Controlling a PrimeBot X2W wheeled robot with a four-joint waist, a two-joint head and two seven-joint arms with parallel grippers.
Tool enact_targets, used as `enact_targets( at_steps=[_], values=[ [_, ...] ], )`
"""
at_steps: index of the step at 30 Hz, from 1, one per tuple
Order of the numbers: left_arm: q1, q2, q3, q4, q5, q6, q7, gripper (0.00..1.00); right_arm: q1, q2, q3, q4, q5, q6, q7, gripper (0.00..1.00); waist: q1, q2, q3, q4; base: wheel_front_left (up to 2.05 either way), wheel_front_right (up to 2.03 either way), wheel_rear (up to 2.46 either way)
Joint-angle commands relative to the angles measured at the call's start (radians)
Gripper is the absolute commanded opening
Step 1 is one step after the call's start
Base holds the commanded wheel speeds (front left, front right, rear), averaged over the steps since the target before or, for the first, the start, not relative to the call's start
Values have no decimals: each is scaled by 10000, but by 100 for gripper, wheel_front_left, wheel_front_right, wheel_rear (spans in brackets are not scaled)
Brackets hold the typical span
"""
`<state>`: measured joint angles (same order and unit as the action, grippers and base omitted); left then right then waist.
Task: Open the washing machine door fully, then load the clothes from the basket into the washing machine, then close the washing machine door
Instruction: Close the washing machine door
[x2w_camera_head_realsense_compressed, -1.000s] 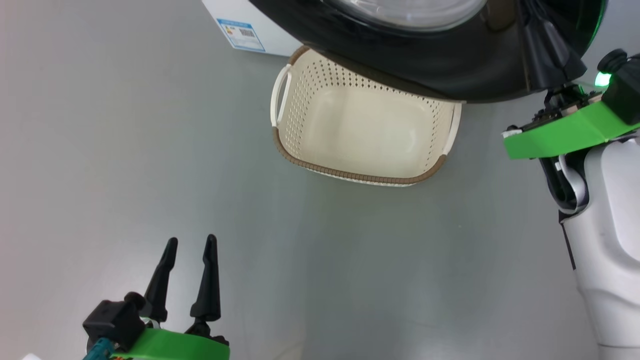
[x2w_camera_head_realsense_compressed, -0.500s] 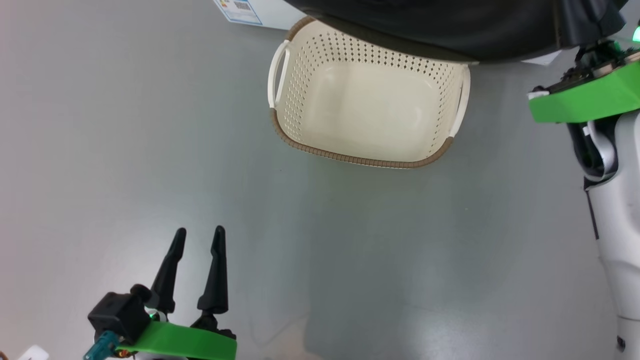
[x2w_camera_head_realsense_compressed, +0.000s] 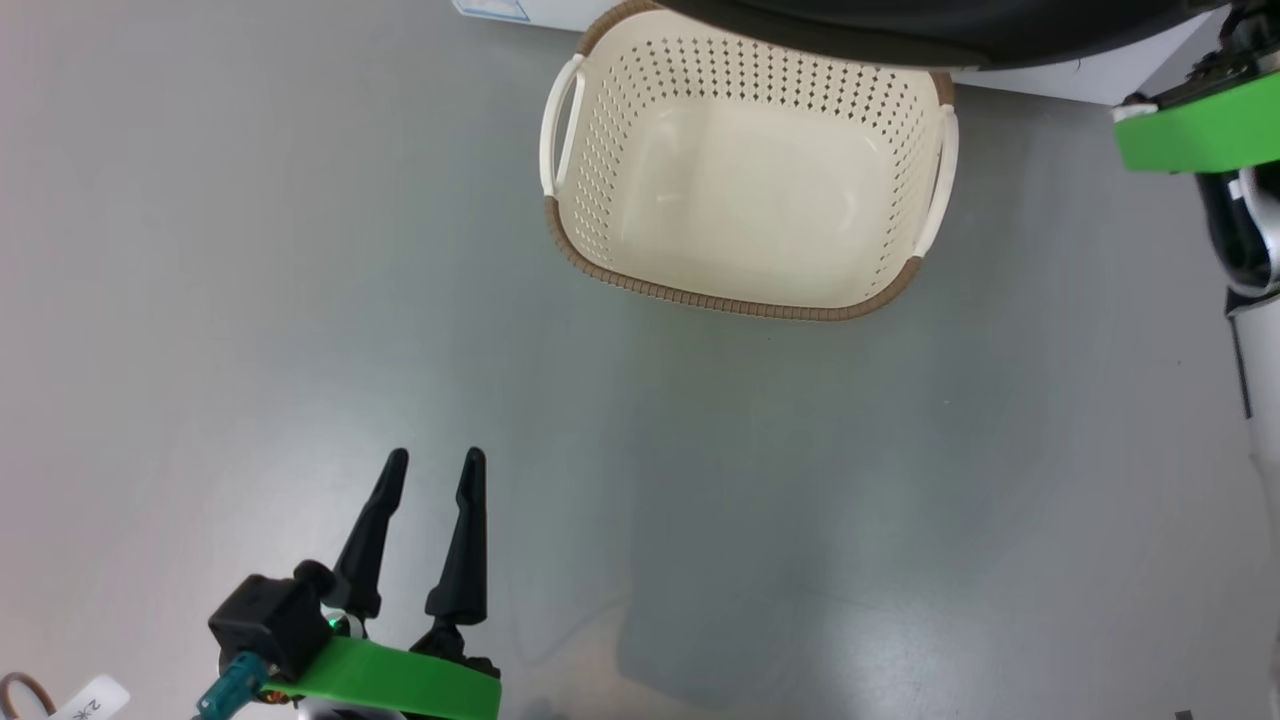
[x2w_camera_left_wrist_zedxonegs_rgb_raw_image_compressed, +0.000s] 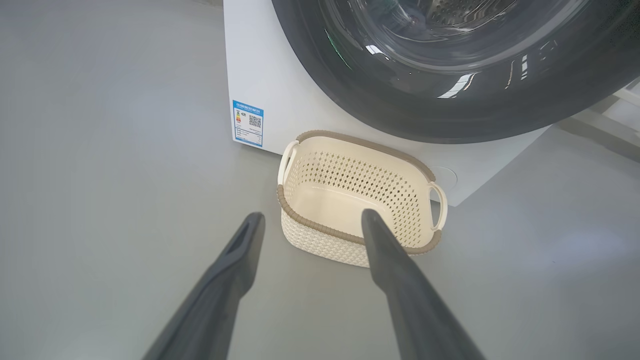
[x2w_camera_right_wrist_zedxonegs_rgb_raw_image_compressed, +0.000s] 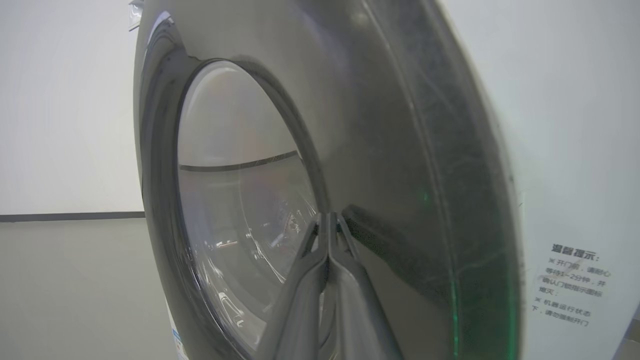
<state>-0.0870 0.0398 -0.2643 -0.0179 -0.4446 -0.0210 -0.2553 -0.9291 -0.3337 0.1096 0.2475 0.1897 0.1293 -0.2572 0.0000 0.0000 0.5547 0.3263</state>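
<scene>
Two pressed-together fingers of the right gripper (x2w_camera_right_wrist_zedxonegs_rgb_raw_image_compressed: 327, 216) touch the round, black-rimmed glass washing machine door (x2w_camera_right_wrist_zedxonegs_rgb_raw_image_compressed: 395, 130), likely pushing it shut, while the left gripper (x2w_camera_head_realsense_compressed: 436, 456) idles spread near the empty cream perforated plastic basket (x2w_camera_head_realsense_compressed: 735, 305) on the floor (x2w_camera_head_realsense_compressed: 250, 250) beside the white washing machine (x2w_camera_left_wrist_zedxonegs_rgb_raw_image_compressed: 272, 75).

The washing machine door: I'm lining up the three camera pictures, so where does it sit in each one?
Head view: the washing machine door is a black band along the top edge, just above the basket.
Left wrist view: upper right, with its dark rim and glass bowl above the basket.
Right wrist view: centre, very close, running from top to bottom.
Shared landmark: the white washing machine front beside the door.
</scene>
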Motion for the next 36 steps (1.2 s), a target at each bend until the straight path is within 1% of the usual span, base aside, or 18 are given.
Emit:
enact_targets(
  at_steps=[1,11,23,29,36],
  values=[
    [-55,104,300,-210,6,22,-65,100,-153,0,13,-198,-74,14,-46,0,0,0,30,24,0,0,0],
    [-27,104,321,-149,141,-84,-65,100,-881,-384,-23,131,-260,14,-46,0,0,0,170,104,0,0,0],
    [41,104,265,-28,344,-295,-65,100,-1466,-829,-22,673,-507,14,-46,0,0,0,141,419,0,0,0],
    [-48,104,216,-78,373,-317,-65,100,-1885,-964,-83,1024,-670,14,-46,0,0,0,182,526,0,0,0],
    [-35,104,132,-190,354,-280,-65,100,-2448,-1137,-194,1610,-1130,14,-46,0,0,0,246,525,0,0,0]
  ],
)
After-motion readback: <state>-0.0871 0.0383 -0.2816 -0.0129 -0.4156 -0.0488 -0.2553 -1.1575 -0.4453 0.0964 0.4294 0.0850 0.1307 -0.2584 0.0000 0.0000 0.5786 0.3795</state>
